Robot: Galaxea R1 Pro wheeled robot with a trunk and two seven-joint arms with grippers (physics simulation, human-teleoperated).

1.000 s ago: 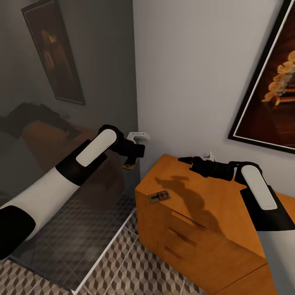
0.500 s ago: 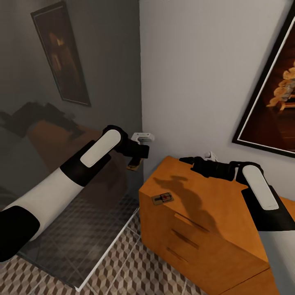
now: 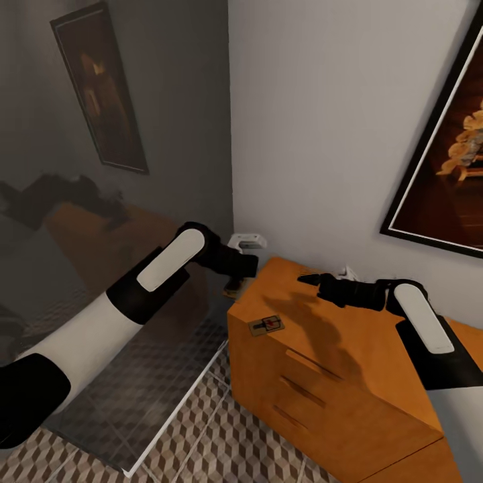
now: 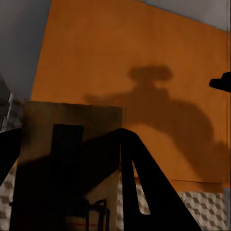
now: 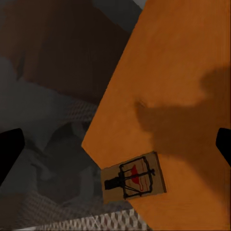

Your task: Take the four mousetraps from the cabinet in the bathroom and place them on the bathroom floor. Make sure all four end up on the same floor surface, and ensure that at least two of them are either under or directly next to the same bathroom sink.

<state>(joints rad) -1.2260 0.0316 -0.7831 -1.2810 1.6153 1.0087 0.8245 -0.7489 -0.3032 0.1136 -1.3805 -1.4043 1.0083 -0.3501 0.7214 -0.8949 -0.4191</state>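
Note:
My left gripper [image 3: 236, 279] is shut on one mousetrap [image 3: 235, 287], a small brown slab hanging just off the left corner of the orange-brown cabinet [image 3: 349, 362]. In the left wrist view that mousetrap [image 4: 67, 144] looms close beside a dark finger [image 4: 137, 178], with the cabinet top [image 4: 144, 57] beyond. A second mousetrap [image 3: 265, 325] lies flat on the cabinet top near its front left edge, and the right wrist view shows this same mousetrap [image 5: 134, 179] too. My right gripper [image 3: 306, 278] hovers over the cabinet top behind that trap, open, its fingertips [image 5: 9, 149] spread wide with nothing between them.
A tinted glass shower panel [image 3: 100, 268] with a white base rail stands left of the cabinet. The cube-patterned floor [image 3: 221, 436] runs between them. A dark framed painting [image 3: 449, 147] hangs on the white wall above the cabinet.
My left gripper has come down and to the right with its mousetrap, toward the cabinet's left corner. My right gripper has dipped slightly. The head camera shifted a little early on.

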